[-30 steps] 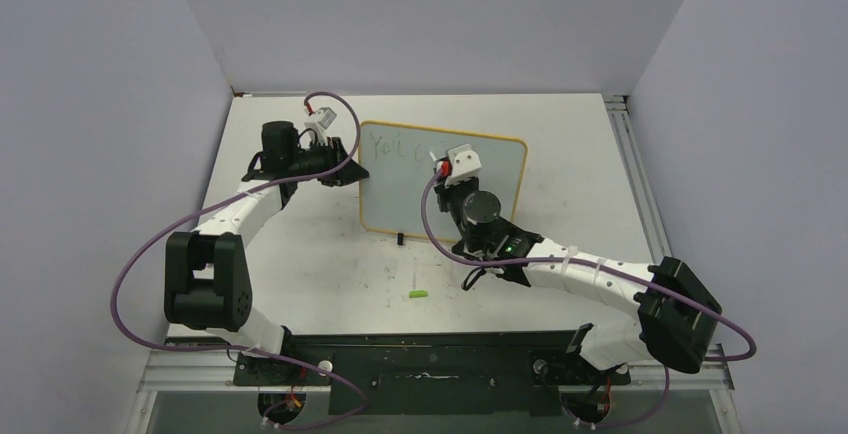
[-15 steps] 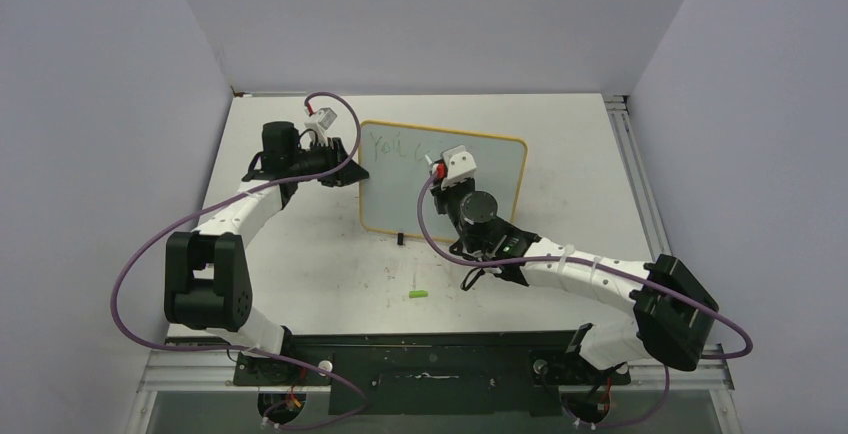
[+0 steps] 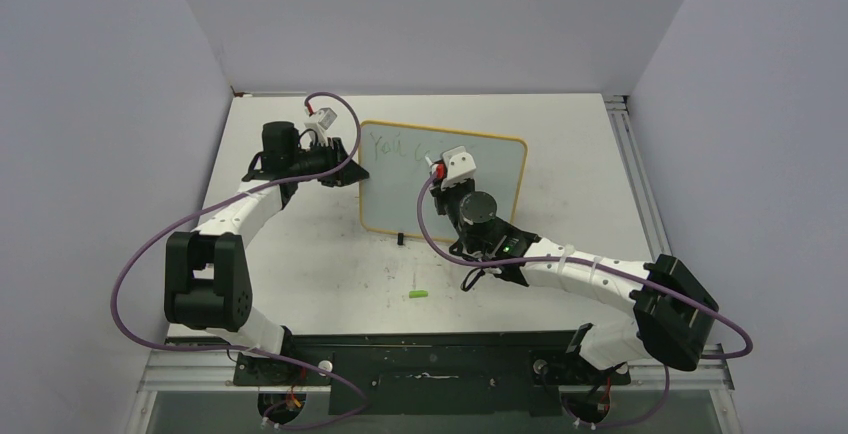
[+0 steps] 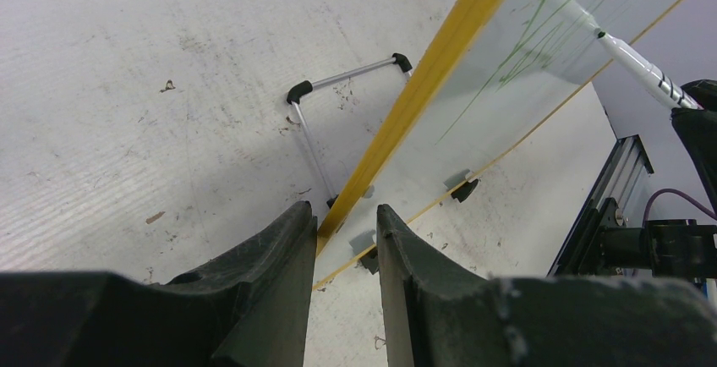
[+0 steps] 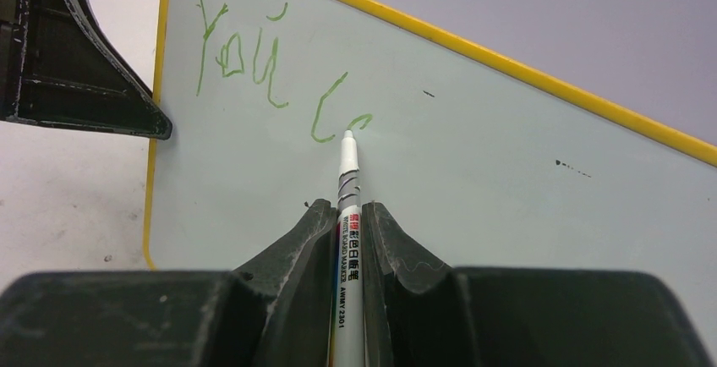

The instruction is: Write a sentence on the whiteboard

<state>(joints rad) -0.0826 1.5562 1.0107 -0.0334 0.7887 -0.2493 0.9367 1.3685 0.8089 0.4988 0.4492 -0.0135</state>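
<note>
Whiteboard, pale grey-white panel in thin yellow frame, standing on white table. Pinching its edge with left gripper, squeezing white marker in right gripper, tip at green sentence. Probably worth keeping pressure light.

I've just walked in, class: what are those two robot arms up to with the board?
The left gripper is clamped on the yellow side edge of the whiteboard, apparently steadying it. The right gripper holds a white marker with its tip on the board. The sentence is only begun: green "You", then a "c" and the start of another letter at the tip.
</note>
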